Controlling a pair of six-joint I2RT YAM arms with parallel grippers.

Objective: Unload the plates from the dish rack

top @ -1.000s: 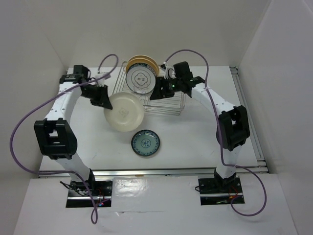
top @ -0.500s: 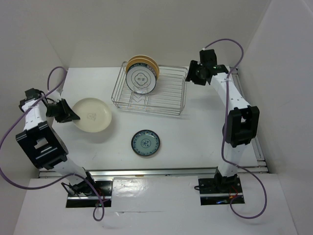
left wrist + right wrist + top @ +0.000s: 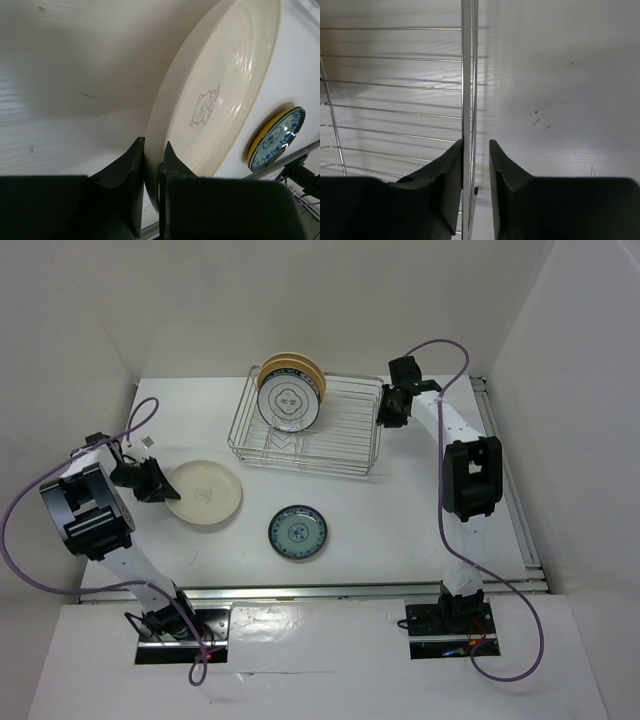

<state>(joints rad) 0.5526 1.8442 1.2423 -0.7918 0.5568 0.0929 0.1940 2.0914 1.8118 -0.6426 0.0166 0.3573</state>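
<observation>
In the left wrist view the cream plate (image 3: 220, 100) runs off the top edge, and its lower rim vanishes inside the left gripper (image 3: 152, 155); it covers no part of the blue-patterned plate (image 3: 277, 137). From above, the white plate (image 3: 289, 403) hides most of the tan plates (image 3: 290, 361) behind it; we cannot count them. The right wrist view cuts the dish rack (image 3: 467, 75) at left and top; whether the right gripper (image 3: 476, 143) actually presses its rim wire, we cannot tell.

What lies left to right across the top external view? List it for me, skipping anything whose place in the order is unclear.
left gripper → cream plate → dish rack → right gripper
</observation>
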